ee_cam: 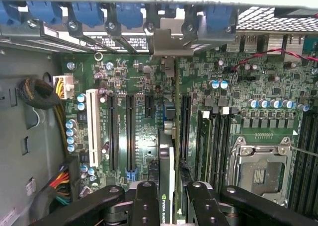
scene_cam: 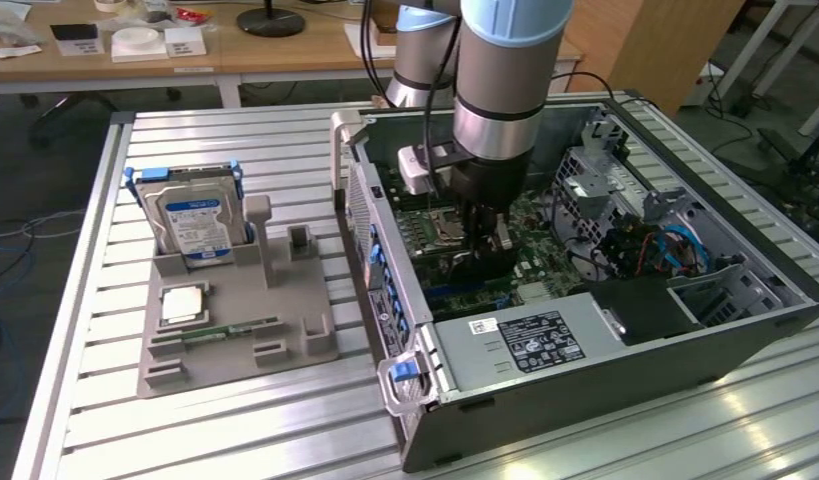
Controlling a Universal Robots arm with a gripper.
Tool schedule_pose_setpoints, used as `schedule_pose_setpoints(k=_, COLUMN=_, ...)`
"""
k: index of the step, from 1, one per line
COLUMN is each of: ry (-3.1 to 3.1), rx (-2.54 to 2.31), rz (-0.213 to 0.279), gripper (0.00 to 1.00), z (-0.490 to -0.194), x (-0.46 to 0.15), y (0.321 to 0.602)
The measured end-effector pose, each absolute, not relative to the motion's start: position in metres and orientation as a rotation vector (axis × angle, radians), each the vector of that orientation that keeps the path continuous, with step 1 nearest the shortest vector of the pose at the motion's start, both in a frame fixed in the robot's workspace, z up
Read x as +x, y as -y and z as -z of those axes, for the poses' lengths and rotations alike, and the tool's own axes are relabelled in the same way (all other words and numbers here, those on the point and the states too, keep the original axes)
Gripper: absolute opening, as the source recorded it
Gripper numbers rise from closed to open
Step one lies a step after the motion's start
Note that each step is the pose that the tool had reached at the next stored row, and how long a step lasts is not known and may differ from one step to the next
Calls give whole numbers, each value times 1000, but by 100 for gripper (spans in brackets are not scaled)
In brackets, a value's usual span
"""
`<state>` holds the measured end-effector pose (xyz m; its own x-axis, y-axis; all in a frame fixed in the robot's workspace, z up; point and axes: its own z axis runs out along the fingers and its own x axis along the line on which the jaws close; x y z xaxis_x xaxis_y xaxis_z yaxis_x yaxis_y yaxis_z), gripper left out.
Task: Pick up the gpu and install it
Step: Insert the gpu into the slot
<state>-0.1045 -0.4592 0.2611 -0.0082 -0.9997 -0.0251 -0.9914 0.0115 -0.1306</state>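
Note:
My gripper (scene_cam: pixel 481 262) reaches down into the open computer case (scene_cam: pixel 729 330), over the green motherboard (scene_cam: pixel 536 262). In the wrist view the gpu (ee_cam: pixel 168 151) stands on edge between my two black fingers (ee_cam: pixel 145 202), and the gripper (ee_cam: pixel 170 206) is shut on it. The thin card runs along a black expansion slot on the motherboard (ee_cam: pixel 139 136). Its silvery bracket (ee_cam: pixel 171 41) sits against the case's rear slot wall, under the blue clips. Whether the card's lower edge is seated in the slot is hidden.
Outside the case, a grey holder (scene_cam: pixel 236 330) carries a silver hard drive (scene_cam: pixel 196 222), a square processor chip (scene_cam: pixel 182 300) and a green memory stick (scene_cam: pixel 230 329). Inside are the power supply (scene_cam: pixel 543 340), the drive cage with cables (scene_cam: pixel 649 245) and the processor socket (ee_cam: pixel 261 172).

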Motion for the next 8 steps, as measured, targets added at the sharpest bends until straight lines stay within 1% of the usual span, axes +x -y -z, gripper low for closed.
schedule_pose_setpoints(k=8, ry=-2146, rx=-2125, rz=127, gripper=26, z=-261, x=-109, y=460)
